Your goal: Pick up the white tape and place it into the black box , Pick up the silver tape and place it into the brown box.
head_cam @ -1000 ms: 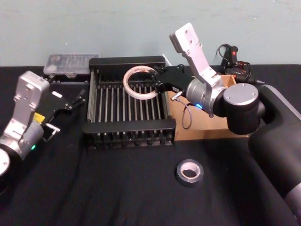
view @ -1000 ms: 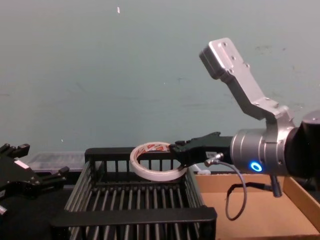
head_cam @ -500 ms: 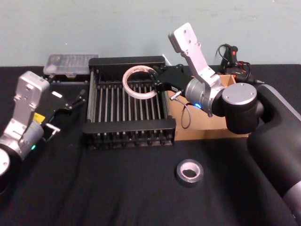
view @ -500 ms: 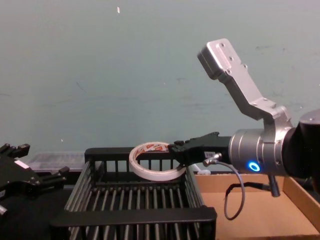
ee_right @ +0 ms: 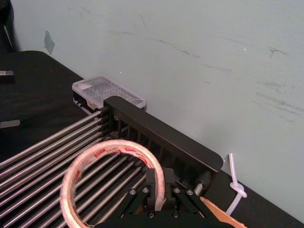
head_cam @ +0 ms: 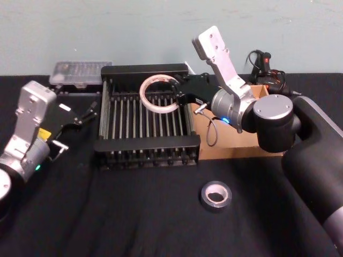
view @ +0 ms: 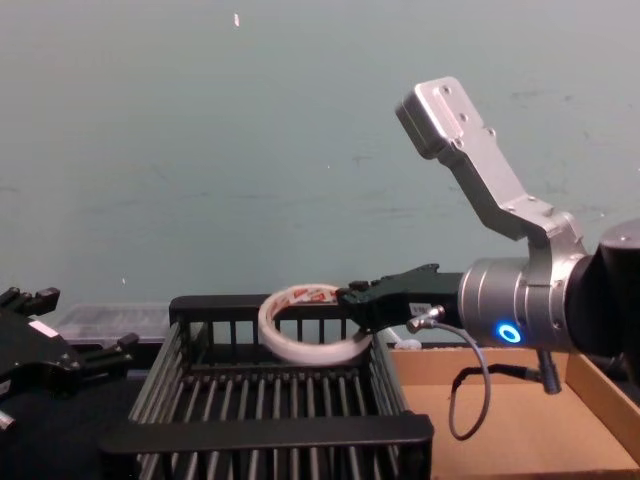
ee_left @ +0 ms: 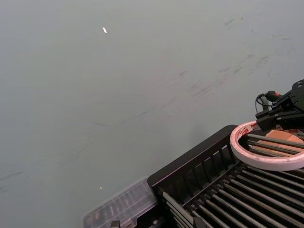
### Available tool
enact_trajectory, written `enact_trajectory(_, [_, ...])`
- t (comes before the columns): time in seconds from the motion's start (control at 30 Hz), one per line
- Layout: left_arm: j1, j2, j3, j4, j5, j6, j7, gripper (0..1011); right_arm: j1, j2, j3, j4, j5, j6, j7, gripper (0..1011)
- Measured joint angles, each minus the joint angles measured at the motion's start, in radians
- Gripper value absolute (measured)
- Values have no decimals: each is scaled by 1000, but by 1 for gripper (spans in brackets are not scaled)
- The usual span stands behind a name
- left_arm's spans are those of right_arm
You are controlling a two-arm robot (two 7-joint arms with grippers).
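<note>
White tape: the white tape (head_cam: 158, 92) hangs over the far half of the black box (head_cam: 146, 142), above its slatted bottom and not resting on it, held level by one side of the ring.
Right gripper: the right gripper (head_cam: 177, 97) reaches in over the black box from the brown-box side; its jaws are pinched on the ring's wall, one inside the hole and one outside, as the right wrist view shows (ee_right: 159, 197).
Left gripper: the left gripper (head_cam: 84, 114) sits parked beside the black box, on the side away from the brown box; its jaws look spread apart and hold nothing.
Silver tape: the silver tape (head_cam: 216, 196) lies flat on the table (head_cam: 134, 214), in front of the black box's near corner and well apart from it.
Brown box: the brown box (head_cam: 236, 147) stands touching the black box's side, partly hidden by the right arm; nothing shows in the part that can be seen.
Progress: first placement nearly done, I judge; the roll is over its target but not yet released. The whole silver-tape half is left.
</note>
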State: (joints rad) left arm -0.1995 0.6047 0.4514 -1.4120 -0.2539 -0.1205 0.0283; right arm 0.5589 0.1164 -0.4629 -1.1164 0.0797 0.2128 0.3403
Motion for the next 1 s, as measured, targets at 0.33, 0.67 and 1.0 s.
enact_trajectory(0.33, [0, 0, 0, 0, 0, 0, 0, 1001, -1, 1, 0, -1, 1, 1, 0, 378])
enact_trajectory(0.67, [0, 0, 0, 0, 0, 0, 0, 1001, -1, 1, 0, -2, 1, 1, 0, 691])
enact_trajectory(1.0, [0, 0, 0, 0, 0, 0, 0, 1001, -1, 1, 0, -2, 1, 1, 0, 989])
